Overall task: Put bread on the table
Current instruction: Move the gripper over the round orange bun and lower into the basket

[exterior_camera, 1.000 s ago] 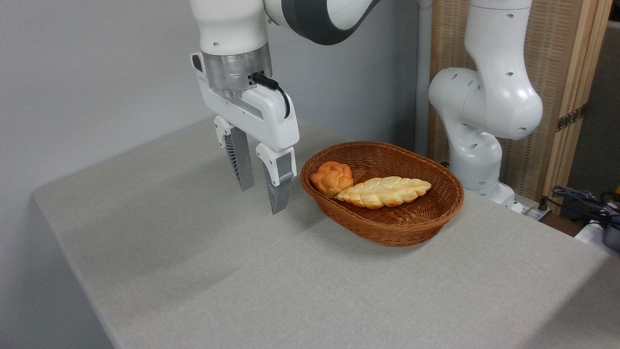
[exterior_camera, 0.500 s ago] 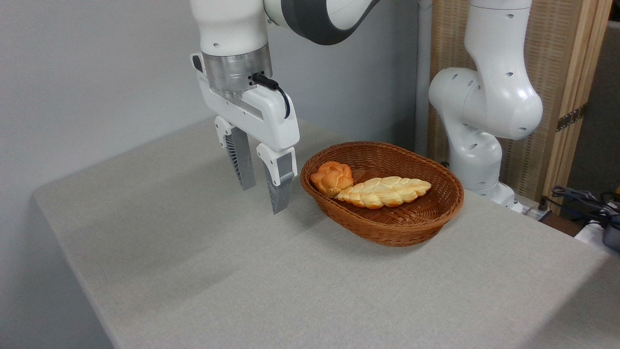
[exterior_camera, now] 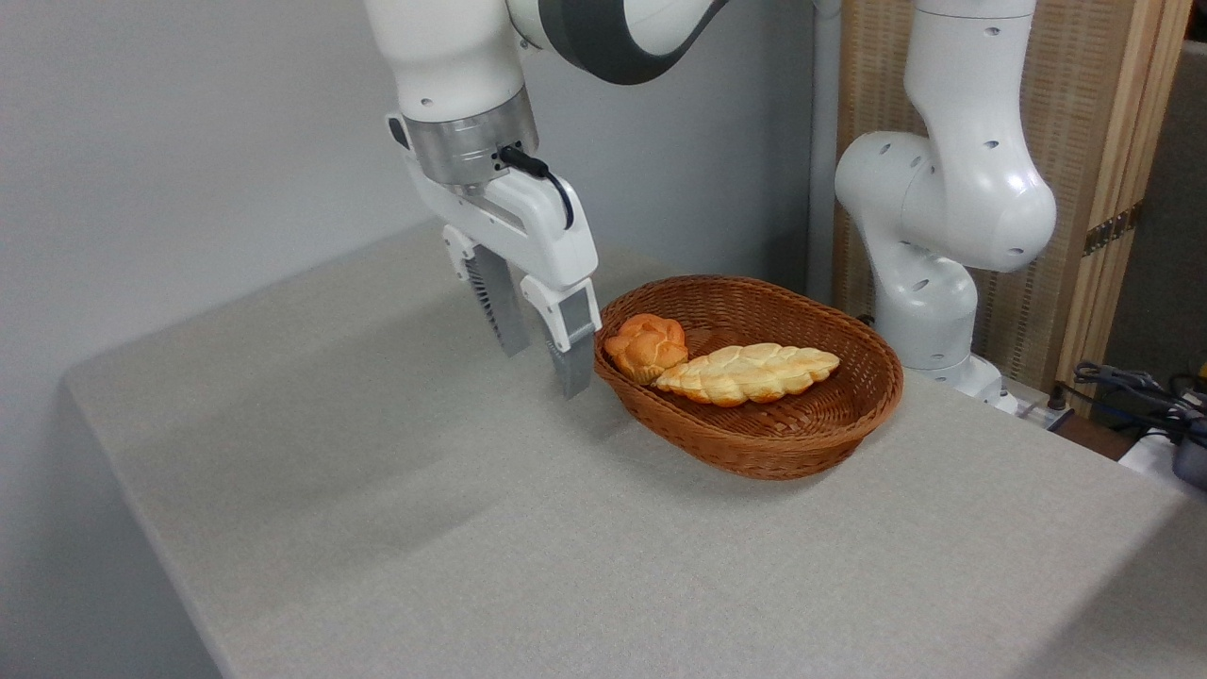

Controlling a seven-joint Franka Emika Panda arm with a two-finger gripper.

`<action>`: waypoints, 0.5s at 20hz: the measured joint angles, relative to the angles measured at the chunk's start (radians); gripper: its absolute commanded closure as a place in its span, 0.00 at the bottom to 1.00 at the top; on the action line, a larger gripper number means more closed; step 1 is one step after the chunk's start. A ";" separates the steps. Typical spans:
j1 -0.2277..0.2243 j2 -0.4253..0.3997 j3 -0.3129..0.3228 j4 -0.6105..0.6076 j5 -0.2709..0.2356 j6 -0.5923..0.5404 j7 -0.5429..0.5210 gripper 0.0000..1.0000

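The bread (exterior_camera: 647, 345), a small orange-golden knotted bun, lies in the left end of a brown wicker basket (exterior_camera: 801, 441) on the grey cloth table (exterior_camera: 453, 528). A long pale braided loaf (exterior_camera: 747, 372) lies beside it in the same basket. My gripper (exterior_camera: 545, 371) hangs just left of the basket's rim, above the table, fingers pointing down and slightly tilted. It is open, with nothing between the fingers.
The arm's white base (exterior_camera: 934, 283) stands behind the basket at the right. A wooden screen (exterior_camera: 1094, 141) and some cables (exterior_camera: 1132, 387) lie beyond the table's right edge. Grey cloth stretches to the left and front of the basket.
The gripper has moved right toward the basket and tilted a little. Bun, loaf and basket have not moved.
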 measured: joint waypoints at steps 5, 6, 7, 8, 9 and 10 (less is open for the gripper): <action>-0.038 -0.066 -0.002 -0.073 0.000 -0.023 0.022 0.00; -0.052 -0.086 -0.002 -0.095 0.000 -0.027 0.040 0.00; -0.059 -0.097 -0.002 -0.107 0.000 -0.030 0.052 0.00; -0.069 -0.117 -0.003 -0.126 0.000 -0.040 0.078 0.00; -0.073 -0.127 -0.003 -0.136 0.000 -0.046 0.092 0.00; -0.080 -0.145 -0.003 -0.153 0.000 -0.056 0.119 0.00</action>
